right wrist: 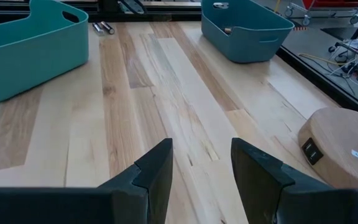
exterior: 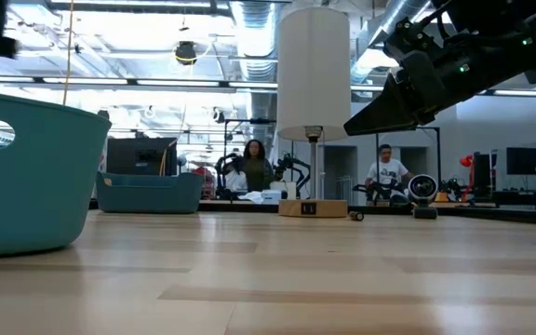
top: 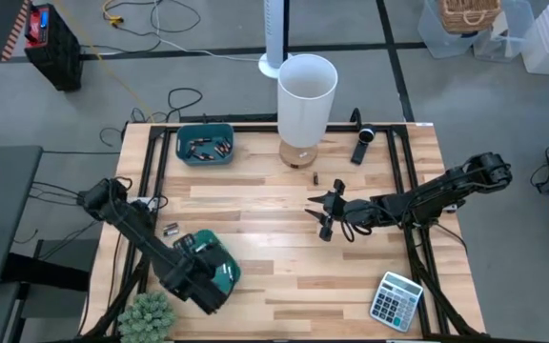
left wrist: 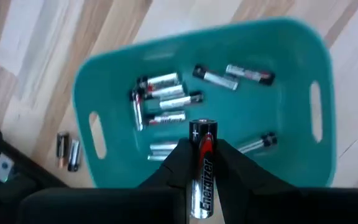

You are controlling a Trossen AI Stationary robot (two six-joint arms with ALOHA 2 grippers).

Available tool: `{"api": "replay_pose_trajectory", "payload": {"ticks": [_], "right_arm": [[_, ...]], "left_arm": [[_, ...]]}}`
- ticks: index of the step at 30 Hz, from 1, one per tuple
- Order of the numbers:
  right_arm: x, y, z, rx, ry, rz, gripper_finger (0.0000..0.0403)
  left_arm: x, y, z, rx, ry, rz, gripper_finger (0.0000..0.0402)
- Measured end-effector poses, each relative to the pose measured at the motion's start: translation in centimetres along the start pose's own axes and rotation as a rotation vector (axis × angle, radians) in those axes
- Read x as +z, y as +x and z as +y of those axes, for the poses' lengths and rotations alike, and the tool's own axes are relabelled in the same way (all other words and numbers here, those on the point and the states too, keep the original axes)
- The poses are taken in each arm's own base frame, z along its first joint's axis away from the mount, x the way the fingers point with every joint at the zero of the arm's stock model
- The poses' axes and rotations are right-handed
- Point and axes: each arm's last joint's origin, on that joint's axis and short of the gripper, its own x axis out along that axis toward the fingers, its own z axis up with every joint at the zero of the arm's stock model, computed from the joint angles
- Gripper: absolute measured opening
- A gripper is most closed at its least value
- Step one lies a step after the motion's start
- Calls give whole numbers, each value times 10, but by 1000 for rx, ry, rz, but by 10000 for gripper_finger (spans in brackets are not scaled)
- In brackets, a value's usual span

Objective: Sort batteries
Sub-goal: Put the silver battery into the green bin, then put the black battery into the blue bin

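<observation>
My left gripper hangs over the near teal bin, shut on a black-and-silver battery. Several more batteries lie on that bin's floor. Two batteries lie side by side on the wood just outside the bin. The far teal bin also holds batteries, and one small battery lies near the lamp base. My right gripper hovers open over bare wood at mid-table, with nothing between its fingers. My left gripper pinches the battery's barrel between its two fingers. The fingers point down from above and the battery runs along them, its metal-capped end sticking out past the fingertips. It is lifted clear, above the bin's inside.
A lamp with a white shade on a wooden base stands at the far middle, a black oblong device to its right. A calculator lies at the near right corner and a small green plant at the near left.
</observation>
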Motion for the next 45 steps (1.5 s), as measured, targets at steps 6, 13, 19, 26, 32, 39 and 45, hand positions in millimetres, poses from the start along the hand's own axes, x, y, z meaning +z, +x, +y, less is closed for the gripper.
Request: {"api": "replay_pose_trajectory", "payload": {"ticks": [6, 13, 19, 26, 32, 39, 45], "right_arm": [[0, 0, 0, 0, 14, 0, 178], [0, 0, -1, -7, 30, -1, 178], [1, 5, -14, -125, 111, -4, 182], [-6, 21, -63, -397, 293, 139, 198], [-3, 38, -88, -409, 377, 205, 232], [-13, 68, -94, -451, 414, 349, 260], [-24, 89, -93, -490, 423, 408, 261]], "left_arm": [[-9, 25, -1, 54, -25, 48, 39], [-16, 49, 5, 128, -17, 36, 124], [-13, 49, 12, 183, -61, 10, 202], [0, 27, 27, 116, -113, -229, 200], [13, -10, 43, 56, -81, -658, 196], [18, -31, 54, 103, -29, -867, 196], [17, -30, 52, 105, -16, -864, 196]]}}
